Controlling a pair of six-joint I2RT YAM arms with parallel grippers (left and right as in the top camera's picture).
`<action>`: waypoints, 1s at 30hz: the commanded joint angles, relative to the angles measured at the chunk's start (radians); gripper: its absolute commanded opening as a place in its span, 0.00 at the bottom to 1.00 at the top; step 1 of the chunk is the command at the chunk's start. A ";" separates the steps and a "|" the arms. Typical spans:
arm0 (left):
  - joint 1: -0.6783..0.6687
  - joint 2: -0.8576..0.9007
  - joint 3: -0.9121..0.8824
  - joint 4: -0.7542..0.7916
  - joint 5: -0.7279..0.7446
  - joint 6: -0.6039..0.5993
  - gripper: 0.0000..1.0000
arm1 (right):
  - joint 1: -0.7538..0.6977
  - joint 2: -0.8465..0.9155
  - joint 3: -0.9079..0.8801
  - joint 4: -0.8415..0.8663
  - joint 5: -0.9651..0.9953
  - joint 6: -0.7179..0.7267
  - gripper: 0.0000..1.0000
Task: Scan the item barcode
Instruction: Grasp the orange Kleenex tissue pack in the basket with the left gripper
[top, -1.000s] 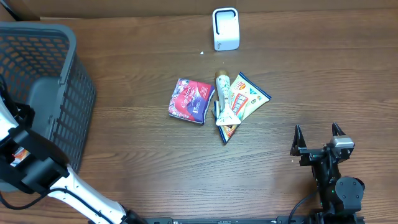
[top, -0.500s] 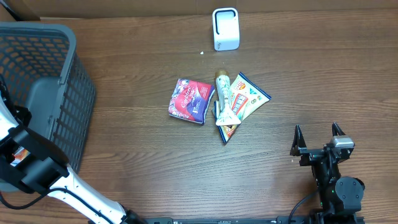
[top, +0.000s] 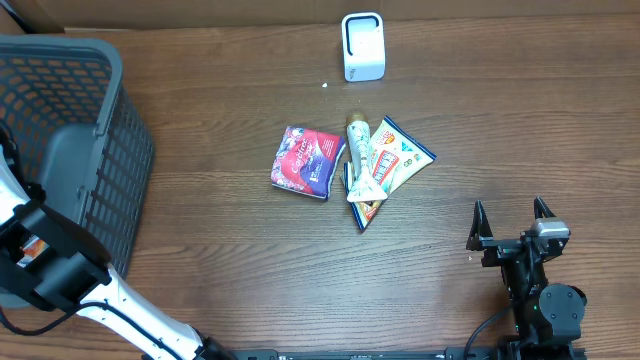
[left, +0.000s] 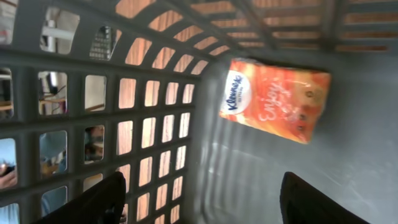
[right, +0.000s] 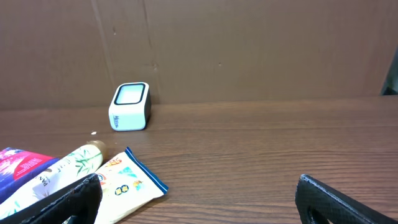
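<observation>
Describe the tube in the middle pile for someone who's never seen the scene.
Find the white scanner box at the far edge of the table; three items lie clustered in front of it. The tube is the middle one, overlapping the yellow packet, with the purple pouch beside it. It alone is long, narrow and cream, with a gold cap.

Ahead of my right claw (top: 510, 215), whose fingers (right: 68, 202) are matt black plastic, the desk (top: 220, 260) is dark wood grain, smooth with a low sheen. Farther ahead, the scanner (right: 130, 107) is smooth white plastic. Behind it, the cardboard wall (right: 249, 50) is matt brown. Ahead and left I see a purple pouch (top: 307, 161), a tube (top: 360, 158) and a yellow sachet (top: 400, 158), all in glossy printed wrap. Around my left claw (left: 202, 199), the basket (left: 155, 93) is matt grey plastic lattice with a smooth floor. Ahead of it, the tissue pack (left: 273, 99) is shiny orange film.
</observation>
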 joint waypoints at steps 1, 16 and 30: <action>-0.003 0.008 -0.074 0.027 -0.052 -0.047 0.71 | -0.005 -0.012 -0.011 0.006 0.000 -0.005 1.00; -0.001 0.008 -0.198 0.276 -0.058 0.053 0.66 | -0.005 -0.012 -0.011 0.006 0.000 -0.005 1.00; -0.001 0.008 -0.256 0.417 0.090 0.180 0.64 | -0.005 -0.012 -0.011 0.006 0.000 -0.004 1.00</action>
